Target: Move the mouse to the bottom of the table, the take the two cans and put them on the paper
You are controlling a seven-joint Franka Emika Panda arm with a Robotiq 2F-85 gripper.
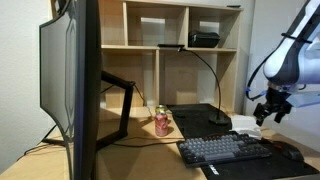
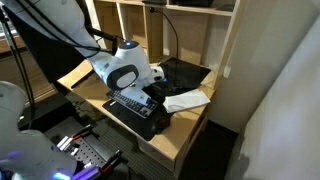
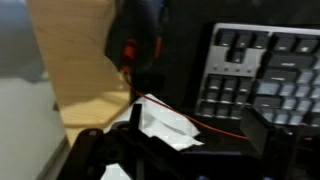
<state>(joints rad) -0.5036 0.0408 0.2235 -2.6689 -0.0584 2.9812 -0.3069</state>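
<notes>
My gripper (image 3: 175, 148) is open and empty, hovering above the desk; it also shows in both exterior views (image 1: 268, 113) (image 2: 157, 93). Between its fingers the wrist view shows the rumpled white paper (image 3: 165, 120) below, also seen in an exterior view (image 2: 188, 98). The dark mouse (image 3: 140, 38), with a red glow, lies beyond the paper beside the keyboard (image 3: 268, 75). The red-pink can (image 1: 162, 123) stands on the light-wood table (image 1: 140, 150) near the monitor. The yellow-green can (image 1: 153, 111) is partly hidden behind it.
A large monitor (image 1: 70, 85) fills the near side. A light-wood shelf unit (image 1: 180, 45) stands behind, with a black lamp (image 1: 218, 118) on the black mat (image 1: 195, 118). The keyboard (image 1: 225, 150) lies at the front. A thin red cable (image 3: 215, 125) crosses the paper.
</notes>
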